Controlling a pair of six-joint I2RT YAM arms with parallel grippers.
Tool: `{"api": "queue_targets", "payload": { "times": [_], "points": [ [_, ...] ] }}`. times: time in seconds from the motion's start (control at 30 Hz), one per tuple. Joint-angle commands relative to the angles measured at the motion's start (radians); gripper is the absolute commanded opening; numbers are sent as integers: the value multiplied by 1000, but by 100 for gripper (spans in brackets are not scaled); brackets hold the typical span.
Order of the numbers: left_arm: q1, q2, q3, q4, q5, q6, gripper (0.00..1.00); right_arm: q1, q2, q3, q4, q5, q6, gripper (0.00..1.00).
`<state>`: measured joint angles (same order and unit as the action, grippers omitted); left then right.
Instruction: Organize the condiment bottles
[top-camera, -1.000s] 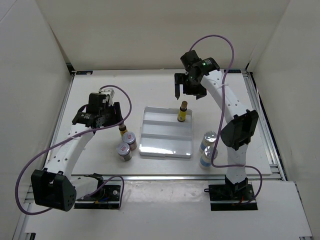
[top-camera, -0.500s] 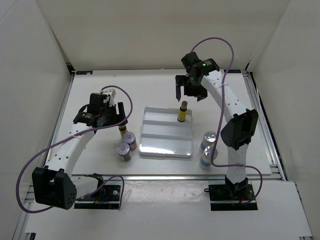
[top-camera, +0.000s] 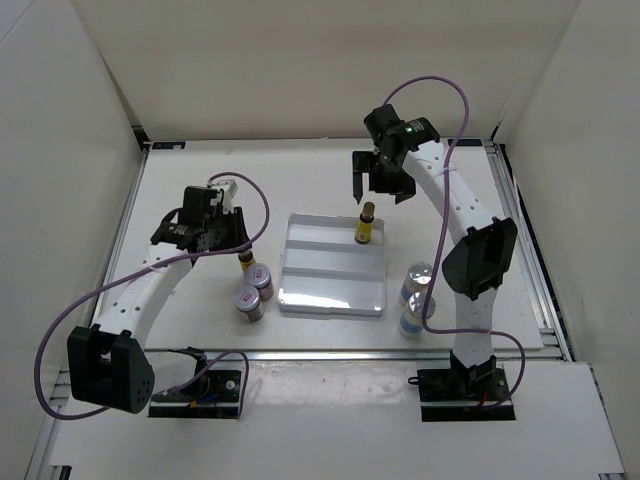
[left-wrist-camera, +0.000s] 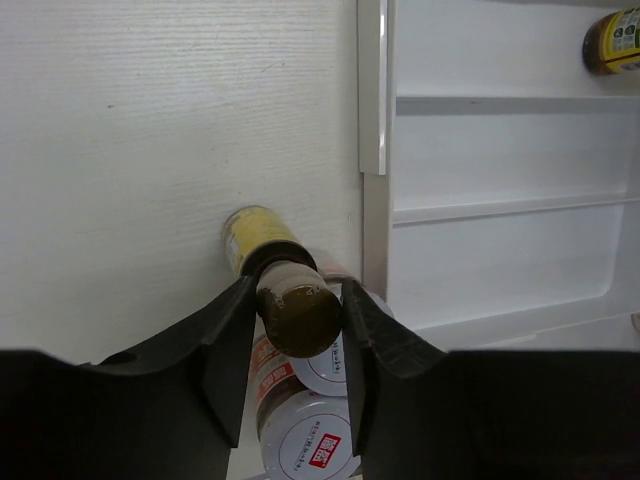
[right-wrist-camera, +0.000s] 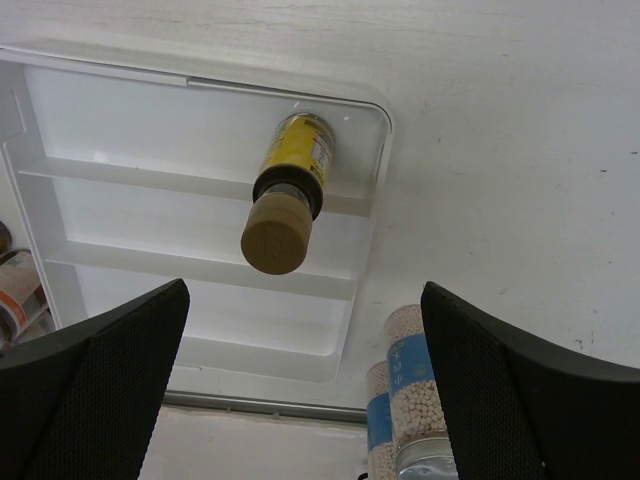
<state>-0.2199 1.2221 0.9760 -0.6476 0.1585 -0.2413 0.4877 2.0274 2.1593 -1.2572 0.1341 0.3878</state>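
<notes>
The first yellow bottle (left-wrist-camera: 248, 232) is stood upright on the table (top-camera: 200, 180), its long axis vertical and its tan cap pointed up, just left of the white tray (top-camera: 333, 290) and touching or nearly touching the far one of the two jars (top-camera: 259, 277). Its cap is clamped between the fingers (left-wrist-camera: 225, 345) of the left gripper (left-wrist-camera: 297, 298), which are pressed against both sides of it. The left arm is stretched forward from its base and bent inward, with the wrist tilted down over the bottle. The second yellow bottle (top-camera: 365, 223) is also stood upright, cap up, at the right end of the tray's far compartment. The right arm is raised from its base and reached toward the far side of the table, its wrist bent down over that corner of the tray; the right gripper (top-camera: 377, 186) is held above the bottle with its jaws spread wide and nothing between them. Two yellow bottles, two silver-lidded jars and two clear-blue bottles (top-camera: 414, 296) are counted, six in all. The jars are set side by side left of the tray, and the clear-blue pair is stood upright together just right of it.
</notes>
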Motion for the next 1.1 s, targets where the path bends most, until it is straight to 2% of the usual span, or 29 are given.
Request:
{"api": "queue_targets", "payload": {
  "times": [0.0, 0.03, 0.07, 0.17, 0.27, 0.3, 0.5, 0.77, 0.9, 1.07],
  "points": [
    [-6, -9, -11, 14, 21, 8, 45, -5, -58, -10, -2, -4, 20, 100],
    [-6, -9, -11, 14, 21, 8, 45, -14, -58, -22, -2, -4, 20, 100],
    [-6, -9, -11, 14, 21, 8, 39, -14, -58, -32, -2, -4, 20, 100],
    [-6, -9, -11, 14, 21, 8, 33, -14, -67, -32, -2, -4, 20, 100],
    [-6, -9, 25, 14, 12, 17, 19, -14, -67, -32, -2, -4, 20, 100],
    [-6, -9, 38, 2, -2, 17, 12, -14, -67, -32, -2, -4, 20, 100],
    [-15, 13, 188, -27, -88, 45, 12, -23, -85, -42, -2, 6, 20, 100],
    [-24, 131, 435, -38, -166, 56, 12, -32, -137, -82, 7, 30, 20, 100],
    [-33, 203, 585, -38, -116, 8, 12, -52, -170, -125, 7, 71, 31, 100],
    [-137, 307, 673, -4, -93, 10, 12, -104, -240, -212, 7, 91, 52, 100]
  ]
}}
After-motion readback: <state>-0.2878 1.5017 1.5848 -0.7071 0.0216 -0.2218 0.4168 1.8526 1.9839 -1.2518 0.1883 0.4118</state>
